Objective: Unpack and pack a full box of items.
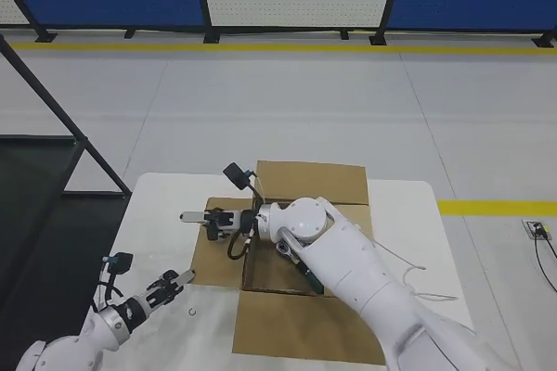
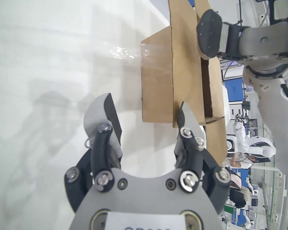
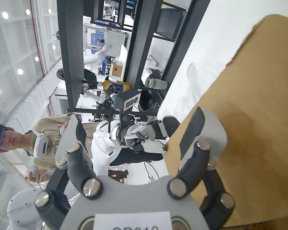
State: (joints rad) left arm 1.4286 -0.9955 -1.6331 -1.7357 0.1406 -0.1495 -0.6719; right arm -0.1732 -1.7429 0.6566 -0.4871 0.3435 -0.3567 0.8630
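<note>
Brown cardboard box [image 1: 311, 181] sits mid white table [image 1: 158, 204], opening facing up, flaps splayed outward. Wide flaps lie far and near, so its long side runs left-right. Top view places the right gripper [image 1: 200, 220] over the box's left flap and the left gripper [image 1: 174, 280] near the box's left-near corner, apart from it. Left wrist view adds a clear tape strip [image 2: 124, 52] sticking out from a flap edge; left gripper spread wide, empty. Right wrist view: right gripper wide too, one finger over cardboard, the other past its edge.
</note>
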